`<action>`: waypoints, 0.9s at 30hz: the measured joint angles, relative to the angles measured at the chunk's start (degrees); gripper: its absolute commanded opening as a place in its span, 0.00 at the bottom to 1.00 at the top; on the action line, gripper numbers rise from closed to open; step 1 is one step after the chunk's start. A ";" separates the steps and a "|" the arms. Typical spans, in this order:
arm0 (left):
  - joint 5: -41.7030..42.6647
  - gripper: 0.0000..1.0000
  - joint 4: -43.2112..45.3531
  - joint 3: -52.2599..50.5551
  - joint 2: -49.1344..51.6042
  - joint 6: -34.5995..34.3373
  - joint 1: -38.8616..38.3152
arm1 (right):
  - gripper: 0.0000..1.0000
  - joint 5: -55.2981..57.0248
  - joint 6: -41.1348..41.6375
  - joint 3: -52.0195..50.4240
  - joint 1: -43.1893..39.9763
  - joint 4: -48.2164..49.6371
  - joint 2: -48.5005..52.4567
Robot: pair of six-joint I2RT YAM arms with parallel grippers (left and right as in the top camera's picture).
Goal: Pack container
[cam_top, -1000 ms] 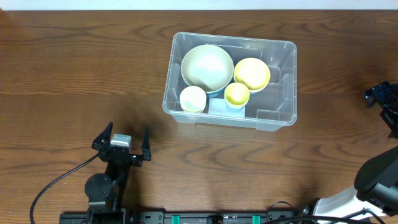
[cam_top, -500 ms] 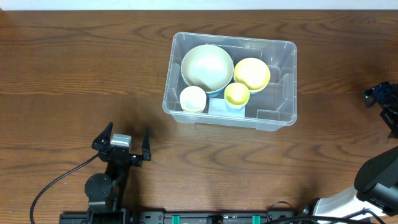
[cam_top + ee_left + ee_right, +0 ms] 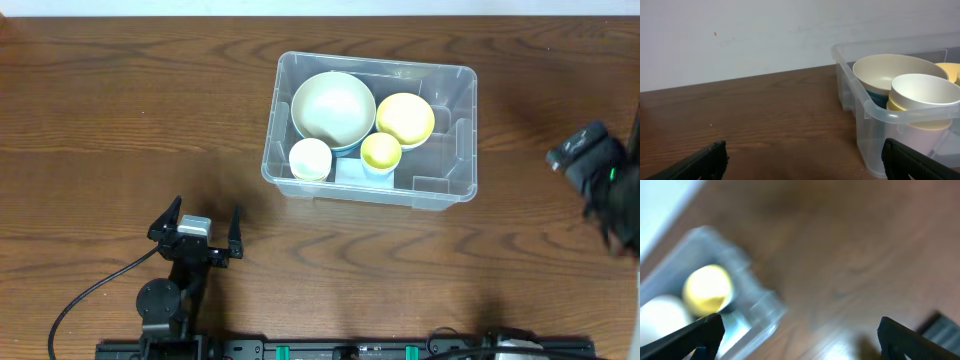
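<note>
**Container** (image 3: 452, 165): clear plastic, rectangular, rounded corners. It stands upright on the dark wooden tabletop (image 3: 120, 120), in the far half, a little right of centre.

**Contents, seen from overhead:**
- large pale bowl (image 3: 333, 108), far left corner
- yellow bowl (image 3: 405, 118), just beside it on the right
- small white cup (image 3: 310, 158), near left corner
- small yellow cup (image 3: 381, 151), in front of the gap between the two bowls
- white label (image 3: 350, 172), low between the two cups

**Left tool** (image 3: 200, 226): at the near left of the tabletop, well apart from the container. Its fingers are spread wide with nothing between them. A black cable (image 3: 90, 295) curves from its arm toward the near edge.

**Right tool** (image 3: 800, 335): overhead it is only a dark, smeared shape at the right edge, and the fingers cannot be read there. The right wrist view shows both black fingers at the lower corners, set wide apart and empty.

**Seen in one view only:**
- The left wrist view looks in low from the side. It shows the blue outer side of the large pale bowl, the small white cup rising to the rim, and a white wall (image 3: 740, 35) behind the tabletop. The label and the small yellow cup do not show in it.
- The right wrist view is blurred. It gives two corners of the container and one yellow round vessel, too smeared to say which.
</note>
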 measured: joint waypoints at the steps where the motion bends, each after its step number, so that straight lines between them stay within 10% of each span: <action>1: -0.02 0.98 -0.02 0.00 0.00 0.00 -0.02 | 0.99 -0.04 -0.02 0.02 1.79 -0.04 -2.82; 14: -0.02 0.98 -0.04 0.00 0.00 0.00 0.00 | 0.99 1.18 -0.02 -2.45 0.31 -5.68 -27.43; 27: 0.00 0.98 -0.22 0.11 0.00 0.02 0.00 | 0.99 -3.56 1.38 -33.44 0.28 14.64 -40.96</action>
